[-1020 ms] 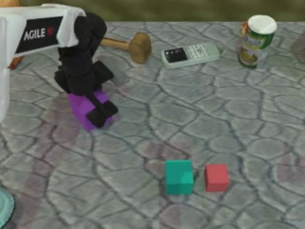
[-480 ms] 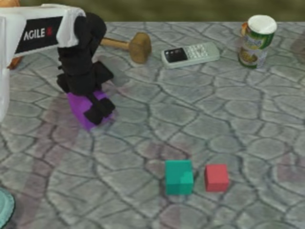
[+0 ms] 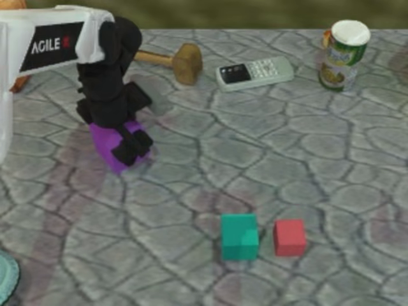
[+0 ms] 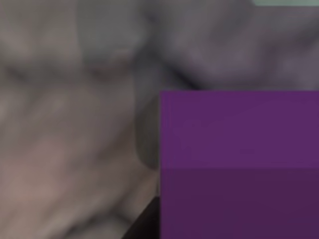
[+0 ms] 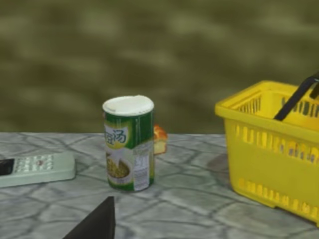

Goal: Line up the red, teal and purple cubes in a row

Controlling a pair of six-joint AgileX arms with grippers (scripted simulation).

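The purple cube (image 3: 105, 148) lies at the table's left, mostly covered by my left gripper (image 3: 115, 134), which comes down on it from above and is shut on it. In the left wrist view the purple cube (image 4: 239, 164) fills the lower right of the frame, with one dark finger (image 4: 144, 226) against its side. The teal cube (image 3: 239, 236) and the smaller red cube (image 3: 289, 237) sit side by side near the front middle, a small gap between them. My right arm is outside the top view; its wrist view shows one dark finger (image 5: 99, 224) with nothing beside it.
A wooden mallet (image 3: 182, 62), a grey handset (image 3: 254, 72) and a green can (image 3: 344, 54) lie along the back. A yellow basket (image 5: 274, 149) and a piece of bread (image 5: 159, 139) stand beyond the can. A teal plate rim (image 3: 5, 277) shows at the front left corner.
The left gripper's front finger has drawn in against the purple cube since a second ago. The cube and the other cubes have stayed in place.
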